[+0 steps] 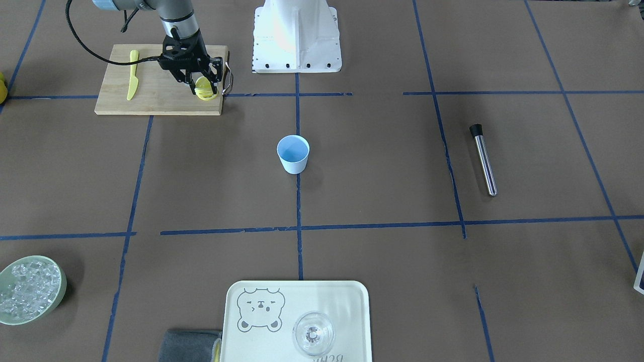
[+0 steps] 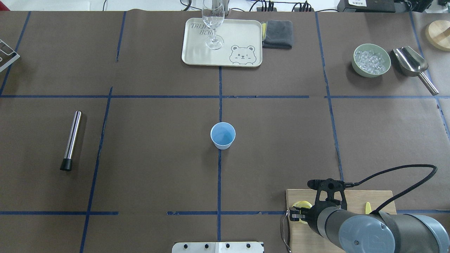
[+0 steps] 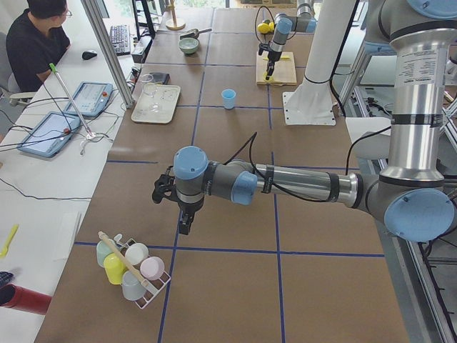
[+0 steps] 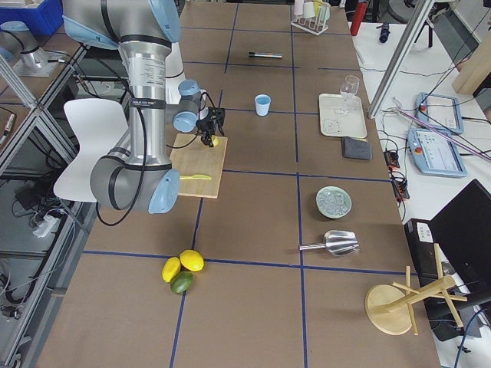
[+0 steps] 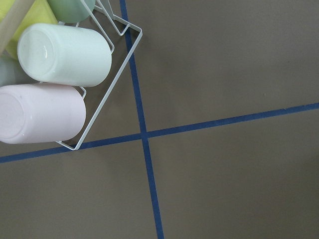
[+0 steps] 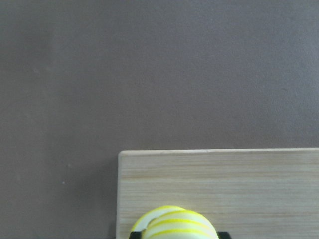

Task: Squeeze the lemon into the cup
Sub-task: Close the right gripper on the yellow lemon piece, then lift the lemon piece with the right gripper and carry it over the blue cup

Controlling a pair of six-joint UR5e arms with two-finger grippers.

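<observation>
The light-blue cup (image 1: 293, 153) stands upright and alone at the table's middle; it also shows in the overhead view (image 2: 223, 135). My right gripper (image 1: 204, 86) is over the near corner of the wooden cutting board (image 1: 151, 98) and is closing on the lemon (image 1: 205, 92), a thick yellow piece. The right wrist view shows the lemon (image 6: 174, 225) between the pads above the board's edge (image 6: 224, 174). I cannot tell if it touches the board. My left gripper (image 3: 184, 218) hovers far from the cup near a cup rack; it is open.
A yellow knife (image 1: 133, 74) lies on the board. A steel tube with a black cap (image 1: 484, 160) lies to one side. A tray (image 1: 347, 301) holds a clear glass (image 1: 313, 333). A green bowl of ice (image 1: 30, 289) and a wire rack of cups (image 5: 60, 74) stand at the edges.
</observation>
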